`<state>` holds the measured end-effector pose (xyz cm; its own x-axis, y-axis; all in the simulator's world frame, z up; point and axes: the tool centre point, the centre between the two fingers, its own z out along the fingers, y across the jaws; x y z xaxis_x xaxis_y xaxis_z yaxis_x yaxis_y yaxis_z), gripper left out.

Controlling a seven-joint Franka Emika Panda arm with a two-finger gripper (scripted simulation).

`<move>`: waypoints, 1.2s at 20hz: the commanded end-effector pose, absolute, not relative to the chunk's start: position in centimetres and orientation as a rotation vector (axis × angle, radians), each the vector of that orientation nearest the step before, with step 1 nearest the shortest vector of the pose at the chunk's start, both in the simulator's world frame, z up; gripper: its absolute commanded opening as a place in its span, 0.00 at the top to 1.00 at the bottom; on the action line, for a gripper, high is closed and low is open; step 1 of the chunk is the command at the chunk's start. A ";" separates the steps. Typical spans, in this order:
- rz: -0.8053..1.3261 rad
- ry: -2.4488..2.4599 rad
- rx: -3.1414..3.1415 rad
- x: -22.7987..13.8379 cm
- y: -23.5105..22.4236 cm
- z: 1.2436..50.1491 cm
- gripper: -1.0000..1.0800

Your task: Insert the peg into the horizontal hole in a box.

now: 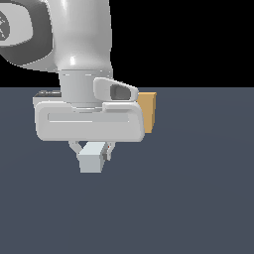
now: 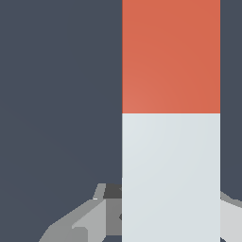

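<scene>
My gripper (image 1: 92,155) is shut on the peg (image 1: 92,158), whose white end faces the exterior camera just below the hand. The wrist view shows the peg (image 2: 171,142) as a long bar, white near my fingers (image 2: 97,215) and orange-red on its far part. The tan box (image 1: 148,111) stands behind the hand, toward the exterior view's right, and only a strip of it shows past the gripper body. The hole is hidden. The peg hangs above the dark floor, and whether it touches the box cannot be told.
The dark grey-blue floor (image 1: 198,198) spreads all around. The arm's white body (image 1: 79,44) fills the upper part of the exterior view on its left side.
</scene>
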<state>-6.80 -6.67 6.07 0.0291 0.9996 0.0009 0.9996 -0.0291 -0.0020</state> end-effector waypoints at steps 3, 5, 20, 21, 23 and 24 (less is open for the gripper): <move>-0.001 -2.129 -2.310 -6.3 -3.2 7.2 1.00; -0.001 -2.102 -2.334 -6.0 -1.6 7.6 1.00; 0.000 -1.924 -2.484 -3.0 8.2 10.6 1.00; 0.000 -1.916 -2.490 -2.9 8.5 10.7 1.00; 0.000 -1.903 -2.500 -2.6 9.2 10.9 1.00; 0.000 -1.898 -2.504 -2.4 9.4 11.0 1.00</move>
<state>-2.73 9.00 10.70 0.2611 0.9653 -0.0008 0.9653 -0.2611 -0.0020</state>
